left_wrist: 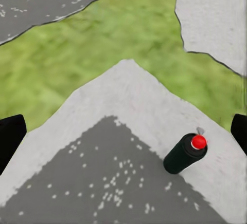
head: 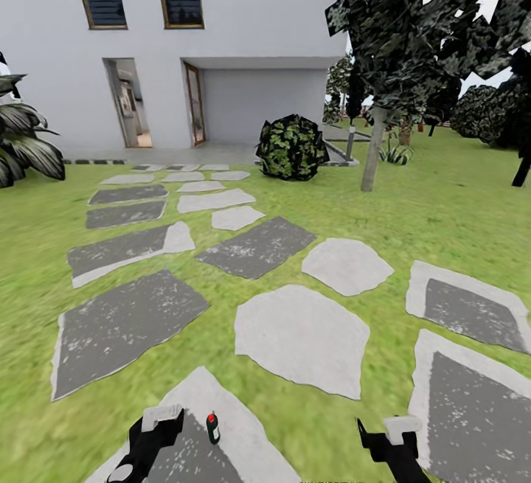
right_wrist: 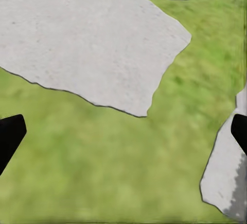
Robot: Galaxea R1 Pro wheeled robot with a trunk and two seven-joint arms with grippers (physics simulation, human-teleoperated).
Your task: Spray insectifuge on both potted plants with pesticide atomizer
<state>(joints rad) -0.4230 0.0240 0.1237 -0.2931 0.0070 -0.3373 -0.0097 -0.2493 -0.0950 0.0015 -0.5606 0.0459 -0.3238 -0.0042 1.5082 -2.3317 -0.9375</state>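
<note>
Left gripper (head: pixel 164 424) hangs with fingers apart, empty, the pesticide atomizer (head: pixel 213 428) upright just beside it at 3 o'clock on a stepping stone (head: pixel 243 439). Right gripper (head: pixel 391 435) looks spread too, over grass. Sloppy reach probably tips that skinny bottle over.

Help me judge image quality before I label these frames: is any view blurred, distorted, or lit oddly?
Head view: wide-angle stretch bends the stepping stones and house toward the edges; flat light, hardly any cast shadows. Left wrist view: the pesticide atomizer is fairly sharp, the grass soft and smeared. Right wrist view: the grass is blurry, the stone edges crisper; no glare in any view.
</note>
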